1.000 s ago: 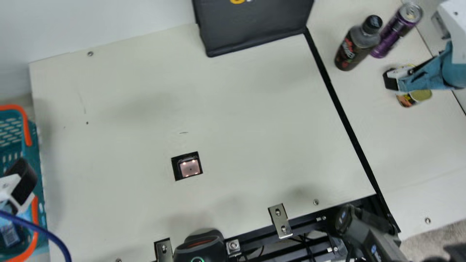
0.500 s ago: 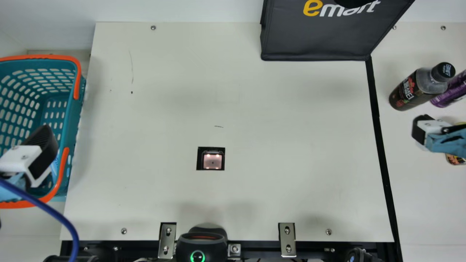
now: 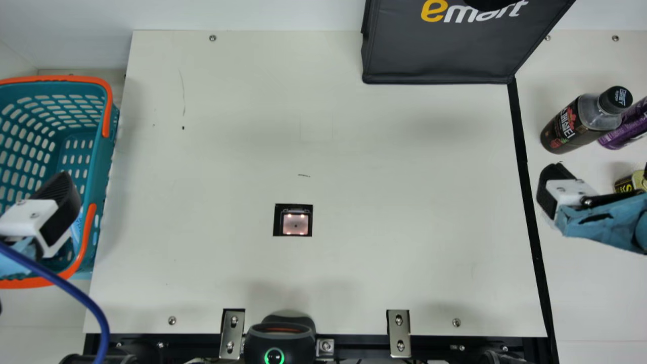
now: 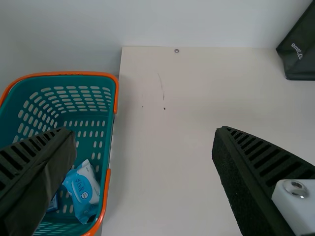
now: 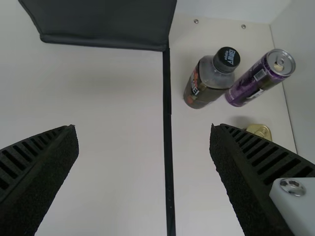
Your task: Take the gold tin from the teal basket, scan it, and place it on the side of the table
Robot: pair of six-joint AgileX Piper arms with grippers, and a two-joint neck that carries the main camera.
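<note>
Right gripper [image 5: 143, 130] has slid a bit toward the main view's middle, spread wide and empty, with the gold tin [image 3: 629, 183] sitting at the right edge, so imo lift straight up, stay wide, then swing off, or you might bump it.

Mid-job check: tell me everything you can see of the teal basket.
The teal basket looks like plastic, with rows of slots through its walls and orange handles folded down along the rim. It stands upright and open-topped at the left edge of the cream tabletop. A blue-and-white packet lies inside. My left gripper overlaps it in view; whether they touch, I can't tell.
</note>
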